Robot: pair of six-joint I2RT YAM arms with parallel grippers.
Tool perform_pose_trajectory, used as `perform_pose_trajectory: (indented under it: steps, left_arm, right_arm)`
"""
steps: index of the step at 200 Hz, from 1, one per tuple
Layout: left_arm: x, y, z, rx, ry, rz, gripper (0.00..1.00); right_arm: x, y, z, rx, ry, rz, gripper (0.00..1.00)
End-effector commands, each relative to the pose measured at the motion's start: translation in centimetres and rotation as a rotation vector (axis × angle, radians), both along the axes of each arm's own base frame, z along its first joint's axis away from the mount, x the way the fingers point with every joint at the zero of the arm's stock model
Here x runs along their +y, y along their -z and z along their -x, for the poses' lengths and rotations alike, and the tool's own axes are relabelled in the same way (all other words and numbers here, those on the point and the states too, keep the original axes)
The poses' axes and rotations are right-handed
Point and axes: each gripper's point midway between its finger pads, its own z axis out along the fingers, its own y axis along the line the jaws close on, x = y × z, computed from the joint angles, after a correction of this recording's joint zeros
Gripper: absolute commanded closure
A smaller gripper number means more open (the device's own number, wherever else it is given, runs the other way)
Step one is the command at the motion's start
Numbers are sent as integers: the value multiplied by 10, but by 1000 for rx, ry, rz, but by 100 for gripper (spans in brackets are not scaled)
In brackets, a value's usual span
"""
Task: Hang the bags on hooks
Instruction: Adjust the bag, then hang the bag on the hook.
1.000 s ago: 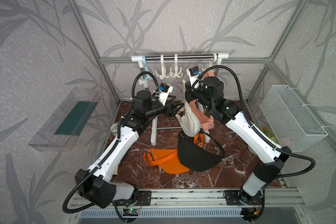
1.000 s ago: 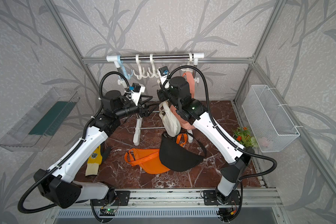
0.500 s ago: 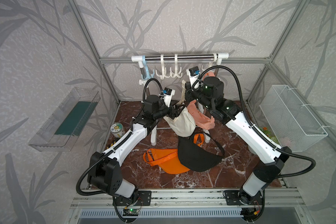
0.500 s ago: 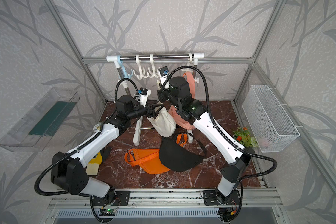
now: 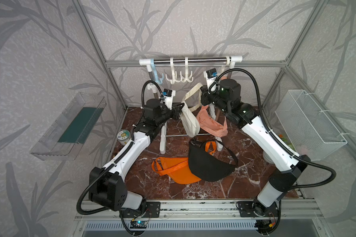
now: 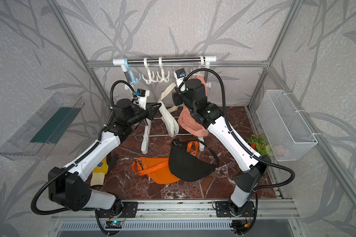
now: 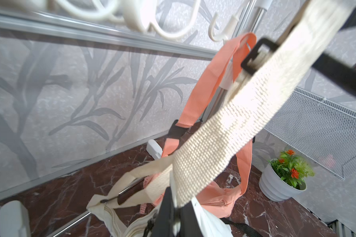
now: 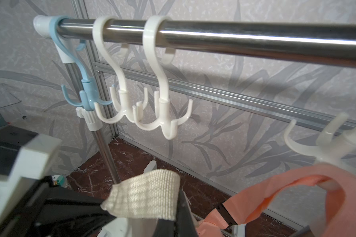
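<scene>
The cream bag (image 5: 190,121) hangs in mid-air at frame centre, below the rail (image 5: 190,60), strung between both claws. Its woven strap (image 5: 193,91) runs up to the right gripper (image 5: 202,96), which is clamped shut on the strap's upper loop; you can see that loop pinched in the right wrist view (image 8: 146,195). The left gripper (image 5: 179,109) is closed too, pinching the strap just where it meets the bag, seen close in the left wrist view (image 7: 173,205).

Containers: the wire basket (image 5: 308,123) at the right edge has something pinkish in it, too blurry to tell. The clear tray (image 5: 68,127) at left holds a green pad.

Just right of the cream bag, a pink bag (image 5: 213,123) hangs off the far-right hook (image 8: 317,143), touching it or nearly. Two white hooks (image 5: 179,77) and a blue hook (image 5: 156,76) sit bare on the rail. Lower centre, a black bag (image 5: 210,166) overlaps an orange bag (image 5: 173,170) on the marble floor (image 5: 214,190). A potted plant (image 6: 259,145) stands at right.
</scene>
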Motion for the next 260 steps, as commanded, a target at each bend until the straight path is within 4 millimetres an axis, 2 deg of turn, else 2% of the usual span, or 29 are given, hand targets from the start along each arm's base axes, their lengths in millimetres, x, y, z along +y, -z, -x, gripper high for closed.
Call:
perform_pose_trajectory:
  steps: [1, 14, 21, 26, 38, 58, 89, 129, 191, 260]
  left_arm:
    - [0, -58, 16, -60, 60, 52, 100]
    - [-8, -70, 15, -30, 105, 75, 100]
    - [-11, -77, 12, -17, 117, 95, 100]
    - [-12, -82, 11, -12, 123, 109, 100]
    - [-15, -92, 7, -6, 133, 130, 100]
    - [-17, -100, 0, 15, 135, 139, 100]
    - [-18, -102, -12, 51, 118, 148, 100]
    - [-20, -88, -27, 131, 91, 140, 100]
    - [-21, -64, -49, 235, 70, 136, 100]
    - [-17, -28, -58, 321, 61, 123, 100]
  right_arm:
    - [-14, -1, -3, 13, 41, -17, 100]
    - [-17, 3, -8, 26, 64, -9, 100]
    - [-19, -1, -8, 24, 68, -16, 100]
    - [-15, 10, -16, 45, 72, -3, 100]
    - [-12, 12, -21, 51, 70, -2, 100]
    - [-6, 14, -30, 59, 70, 11, 100]
    - [3, 13, -46, 60, 69, 25, 100]
    - [9, 20, -68, 80, 76, 43, 100]
    - [8, 48, -92, 147, 62, 68, 100]
    - [20, 87, -90, 256, -13, 110, 100]
